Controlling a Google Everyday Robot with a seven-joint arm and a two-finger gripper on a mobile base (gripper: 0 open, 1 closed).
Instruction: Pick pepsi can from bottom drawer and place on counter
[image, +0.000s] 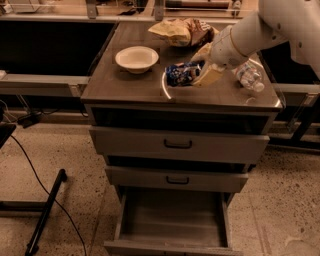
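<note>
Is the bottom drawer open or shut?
Open: the bottom drawer is pulled out, its bare floor visible. The gripper holds the pepsi can over the counter.

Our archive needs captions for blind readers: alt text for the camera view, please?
The gripper holds the pepsi can tilted just over the counter, near a white bowl, a water bottle and snack bags. Below, the bottom drawer stands pulled open.

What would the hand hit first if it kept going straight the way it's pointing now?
The hand, holding the can, points down and left, so the can would probably touch the bare counter just in front of the bowl. The bowl looks slightly off that line, though depth is unclear.
</note>
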